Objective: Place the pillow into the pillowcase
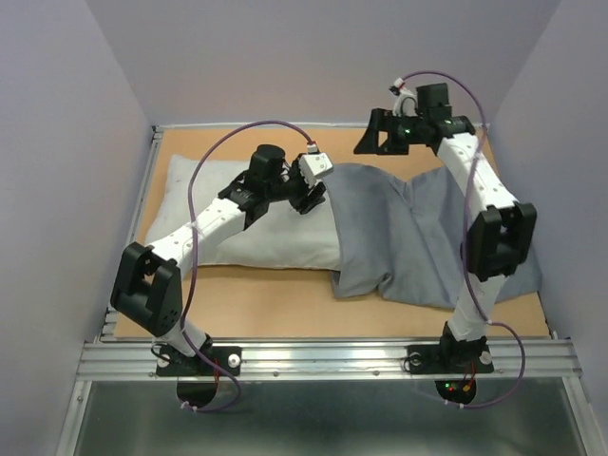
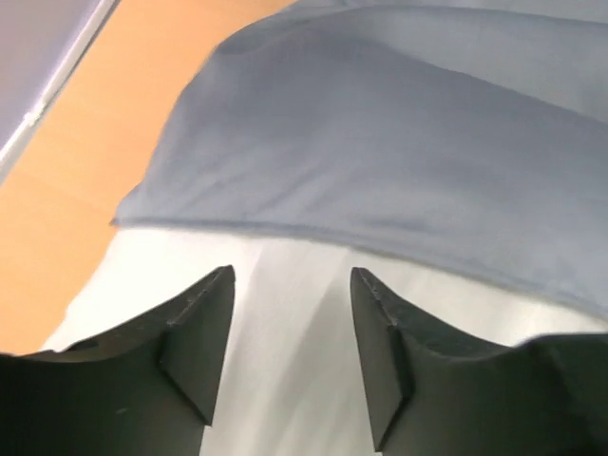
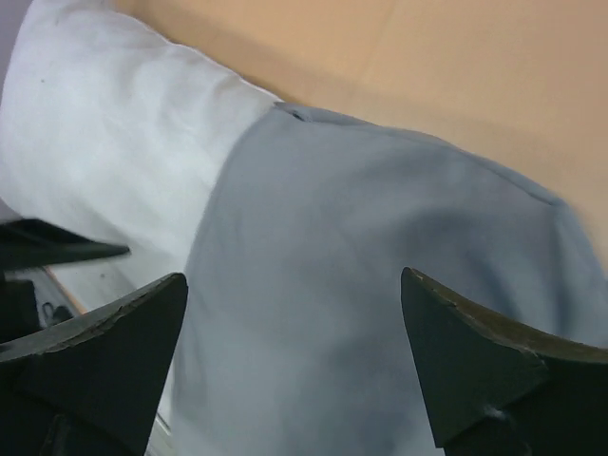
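The pillow [image 1: 275, 242] lies on the left of the desk [image 1: 266, 299], and its right end is covered by the pillowcase [image 1: 408, 237], which spreads to the right. The left hand [image 1: 311, 198] is in the middle, a little open and empty, over the pillowcase edge. The right hand [image 1: 375, 136], upper right, is wide open and empty.

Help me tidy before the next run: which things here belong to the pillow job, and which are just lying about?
Job: pillow, pillowcase.
Lying about: nothing loose in view; only the table underneath.
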Motion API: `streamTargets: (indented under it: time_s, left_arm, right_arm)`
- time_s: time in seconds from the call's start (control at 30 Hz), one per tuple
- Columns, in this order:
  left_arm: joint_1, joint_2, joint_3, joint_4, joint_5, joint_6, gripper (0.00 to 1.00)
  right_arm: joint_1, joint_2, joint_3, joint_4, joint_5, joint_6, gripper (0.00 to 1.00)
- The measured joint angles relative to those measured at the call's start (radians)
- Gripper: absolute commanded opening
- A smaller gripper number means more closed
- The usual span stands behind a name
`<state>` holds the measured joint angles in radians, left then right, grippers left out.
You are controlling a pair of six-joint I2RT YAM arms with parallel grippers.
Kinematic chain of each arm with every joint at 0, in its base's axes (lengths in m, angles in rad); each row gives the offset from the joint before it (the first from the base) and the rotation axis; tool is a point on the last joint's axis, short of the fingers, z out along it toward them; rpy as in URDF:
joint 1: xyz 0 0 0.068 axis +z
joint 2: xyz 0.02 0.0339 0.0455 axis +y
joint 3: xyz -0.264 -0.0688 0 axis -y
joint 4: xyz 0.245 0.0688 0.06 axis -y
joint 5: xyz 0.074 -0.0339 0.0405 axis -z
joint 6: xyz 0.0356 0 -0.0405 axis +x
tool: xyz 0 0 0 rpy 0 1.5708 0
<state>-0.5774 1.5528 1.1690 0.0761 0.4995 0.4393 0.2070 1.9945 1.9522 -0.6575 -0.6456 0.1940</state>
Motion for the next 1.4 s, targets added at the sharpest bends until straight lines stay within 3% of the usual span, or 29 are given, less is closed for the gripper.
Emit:
streamTargets:
  time_s: [0.03,0.2,0.23,0.4,0.63,0.73,0.93,1.0,1.03,1.23,1.4]
  left_arm:
    - [0.006,-0.007,0.014,-0.032,-0.006,0.008,0.74]
    - [0.017,-0.112,0.028,-0.269,-0.010,0.149,0.77]
    - [0.016,-0.148,0.028,-0.329,-0.005,0.198,0.90]
    - [0.009,-0.290,-0.011,-0.496,0.004,0.355,0.90]
    - [-0.005,-0.293,-0.105,-0.524,-0.019,0.362,0.81]
    - [-0.010,-0.275,-0.134,-0.504,-0.048,0.345,0.78]
    - [-0.034,-0.225,-0.167,-0.439,-0.108,0.343,0.80]
    - [-0.045,-0.198,-0.180,-0.417,-0.127,0.342,0.67]
    - [-0.053,-0.175,-0.181,-0.406,-0.139,0.335,0.53]
    - [-0.069,-0.012,-0.117,-0.337,-0.171,0.199,0.21]
    - [-0.069,0.040,-0.055,-0.276,-0.167,0.078,0.11]
  right_arm:
    - [-0.019,-0.040,-0.033,-0.017,0.005,-0.014,0.98]
    - [-0.097,-0.445,-0.352,-0.121,0.040,-0.160,0.90]
    - [-0.087,-0.505,-0.395,-0.128,0.039,-0.182,0.89]
    - [-0.039,-0.689,-0.650,-0.214,0.108,-0.308,0.82]
    - [-0.138,-0.580,-0.811,-0.229,0.416,-0.349,0.67]
    - [-0.171,-0.540,-0.813,-0.187,0.537,-0.354,0.66]
    - [-0.178,-0.362,-0.810,-0.105,0.640,-0.359,0.64]
    - [-0.178,-0.264,-0.806,-0.077,0.657,-0.359,0.61]
    - [-0.178,-0.191,-0.780,-0.074,0.665,-0.357,0.59]
    - [-0.178,0.016,-0.493,-0.073,0.671,-0.368,0.59]
    - [-0.178,0.246,-0.141,-0.041,0.656,-0.393,0.60]
